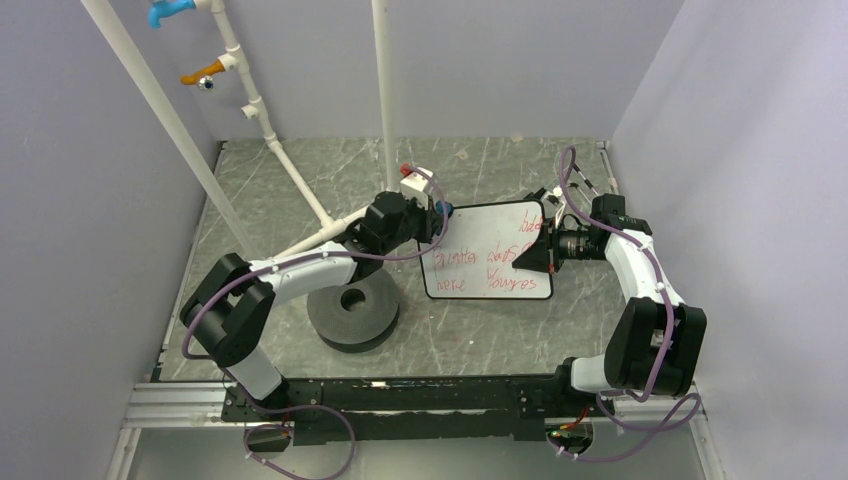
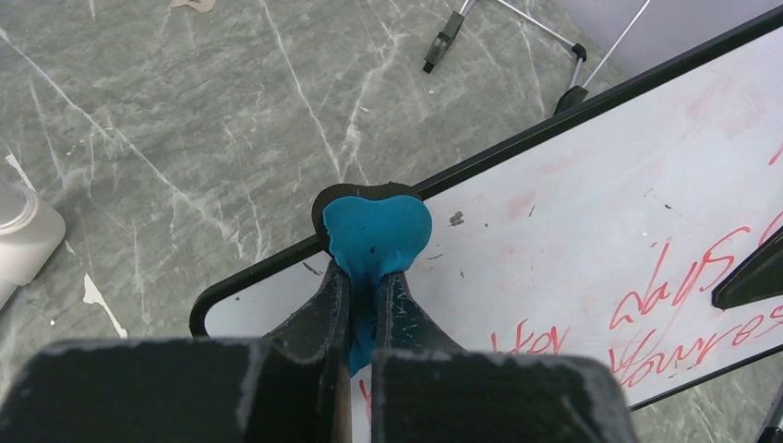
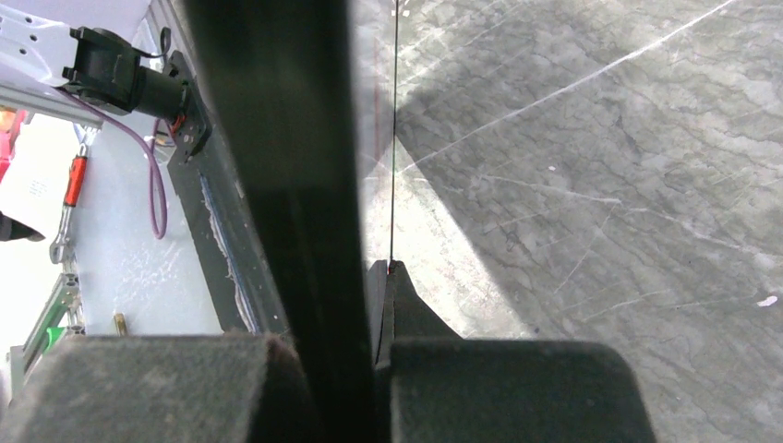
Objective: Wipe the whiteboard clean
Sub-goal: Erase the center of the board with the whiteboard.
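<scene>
The whiteboard (image 1: 487, 262) is a white board with a thin black edge and red handwriting on its lower half. My left gripper (image 1: 438, 212) is shut on the blue-and-black eraser (image 1: 445, 210) and holds it at the board's far left corner. In the left wrist view the eraser (image 2: 376, 229) rests on the board's black edge, on the whiteboard (image 2: 600, 212), between the shut fingers (image 2: 323, 305). My right gripper (image 1: 530, 258) is shut on the board's right edge. In the right wrist view the board (image 3: 277, 166) shows edge-on as a dark band in the gripper (image 3: 374, 277).
A black disc (image 1: 352, 312) lies left of the board, under the left forearm. A white pipe frame (image 1: 300, 185) stands at the back left. A white pipe fitting sits beside the board. Black-tipped rods (image 2: 445, 39) lie beyond it. Walls close in on three sides.
</scene>
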